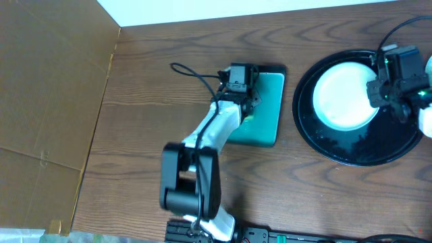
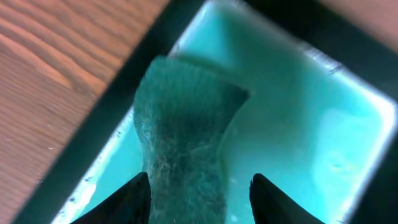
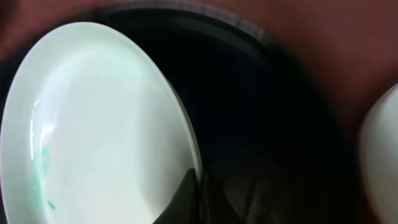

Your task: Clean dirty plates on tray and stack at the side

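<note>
Overhead, I see one plate [image 1: 343, 96] lying on the tray [image 1: 364, 152], towards its far-left part. The rest of the black tray looks bare. White patches [image 1: 428, 120] sit at the right edge of the picture, just off the tray. They may be other plates, but they are cut off and I cannot tell. My right gripper [image 1: 379, 90] is at this plate's right rim. My left gripper [image 1: 244, 101] hangs over the rectangular teal dish [image 1: 268, 111], well apart from the tray.

On the left wrist camera, the dish holds a green sponge [image 2: 186, 124] lying on its wet teal floor. The fingers [image 2: 134, 199] stand wide, one on each side of the sponge's near end, not closed on it.

On the right wrist camera, the plate fills the left half, with a teal smear [image 3: 43, 168] low on its face, so it is not clean. One dark finger shows at the rim. The other is lost against the tray, so I cannot tell whether the gripper is clamped on the plate. A white curve [image 3: 382, 155] shows beyond the tray at the right.

I judge the task to be early for this plate. The sponge is not picked up, nothing is wiped and I can confirm no stack.
</note>
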{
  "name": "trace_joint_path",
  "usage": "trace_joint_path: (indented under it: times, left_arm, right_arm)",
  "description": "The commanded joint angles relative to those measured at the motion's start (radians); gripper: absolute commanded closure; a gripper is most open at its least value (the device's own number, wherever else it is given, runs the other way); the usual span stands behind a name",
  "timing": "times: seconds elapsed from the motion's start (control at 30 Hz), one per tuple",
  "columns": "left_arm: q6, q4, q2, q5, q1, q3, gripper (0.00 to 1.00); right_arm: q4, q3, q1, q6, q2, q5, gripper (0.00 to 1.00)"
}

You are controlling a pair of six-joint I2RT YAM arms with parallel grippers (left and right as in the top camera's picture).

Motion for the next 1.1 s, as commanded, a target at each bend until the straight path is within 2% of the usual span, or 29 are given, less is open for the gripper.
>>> trace_joint_path:
  times: [0.0, 0.3, 0.5, 0.7, 1.07]
  left_arm:
    - [-0.005, 0.004, 0.031, -0.006, 0.005, 0.003, 0.47]
    - [-0.004, 0.044, 0.038, -0.015, 0.005, 0.003, 0.47]
    - [-0.002, 0.05, 0.038, -0.092, 0.005, 0.002, 0.47]
    - [-0.002, 0.05, 0.039, -0.09, 0.008, -0.007, 0.47]
    - [-0.002, 0.077, 0.112, -0.059, 0.033, -0.007, 0.48]
  right_arm:
    - [-0.006, 0.01, -0.005, 0.043, 0.052, 0.002, 0.99]
    - [-0.002, 0.01, -0.071, 0.096, 0.153, 0.005, 0.99]
    - [0.006, 0.01, -0.1, 0.095, 0.208, -0.086, 0.99]
    - [0.017, 0.01, -0.1, 0.095, 0.233, -0.09, 0.95]
    - [0.025, 0.01, -0.1, 0.095, 0.241, -0.109, 0.99]
